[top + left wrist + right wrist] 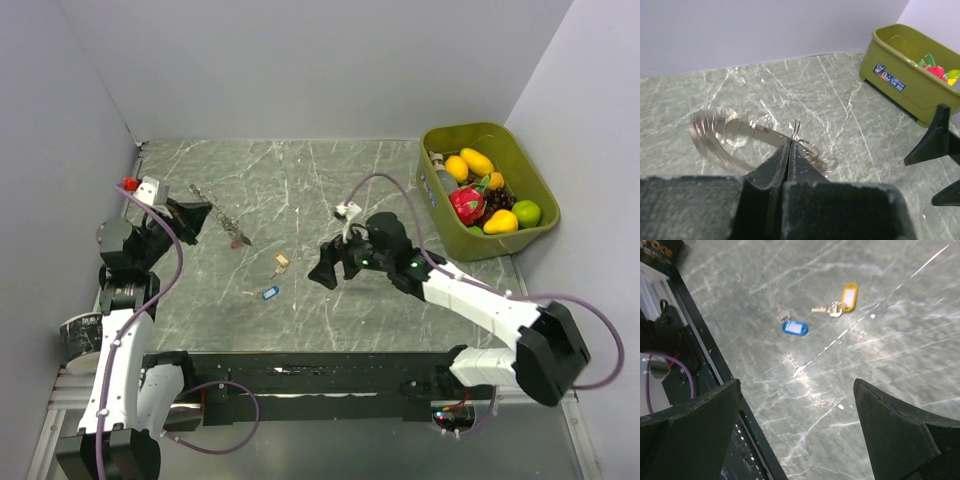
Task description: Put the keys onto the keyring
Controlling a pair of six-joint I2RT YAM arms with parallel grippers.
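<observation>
1. The left gripper point(198, 214) is closed tight at the table's left side. Its dark fingers pinch the wire of the large, thin, greyish metal keyring point(232, 233).
2. In the left wrist view the keyring point(735, 132) reaches away from the left gripper point(791, 142) over the grey-green marbled table point(840, 100). It is blurred, so I cannot tell whether its far end touches the surface.
3. The right gripper point(328, 268) hovers near mid-table, jaws spread wide with nothing between them.
4. Two keys lie flat between the arms: a small silver key with a yellow plastic tag point(282, 260) and a small silver key with a blue plastic tag point(269, 293). They are near each other but apart (neither is on the keyring).
5. From the right wrist, the blue-tagged key point(794, 327) and the yellow-tagged key point(847, 296) lie ahead of the open right gripper point(796, 390).
6. An olive-green plastic bin point(520, 160) of coloured fruit sits in the far right corner.
</observation>
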